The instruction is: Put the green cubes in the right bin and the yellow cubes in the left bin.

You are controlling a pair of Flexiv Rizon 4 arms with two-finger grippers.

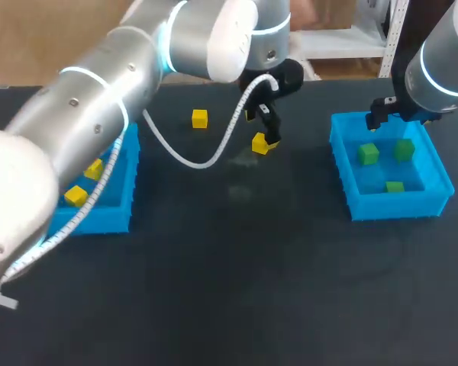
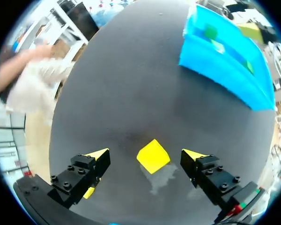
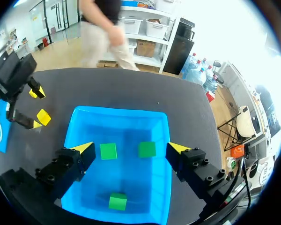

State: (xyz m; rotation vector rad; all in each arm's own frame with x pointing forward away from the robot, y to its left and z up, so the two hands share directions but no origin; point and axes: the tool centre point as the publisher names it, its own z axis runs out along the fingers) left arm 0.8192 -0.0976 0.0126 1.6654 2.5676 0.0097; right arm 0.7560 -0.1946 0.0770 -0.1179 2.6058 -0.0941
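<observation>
The left blue plastic bin (image 1: pixel 111 219) holds two yellow cubes (image 1: pixel 76 196), and two loose yellow cubes lie on the black tabletop (image 1: pixel 237 259). Our left pincer (image 2: pixel 147 153) stands spread around the target yellow cube (image 2: pixel 153 155) on the tabletop, touching it with neither finger. We judge it light, rigid and smooth, so grip two opposite flat faces. Our right pincer (image 3: pixel 129 149), spread and empty, hangs over the right blue plastic bin (image 3: pixel 119 111), which contains three green cubes (image 3: pixel 108 151).

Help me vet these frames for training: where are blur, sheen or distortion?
Head view: the left arm looms large and soft near the lens. Left wrist view: a pale sheen lies on the table beside the yellow cube. Right wrist view: fisheye bows the walls of the right bin.
</observation>
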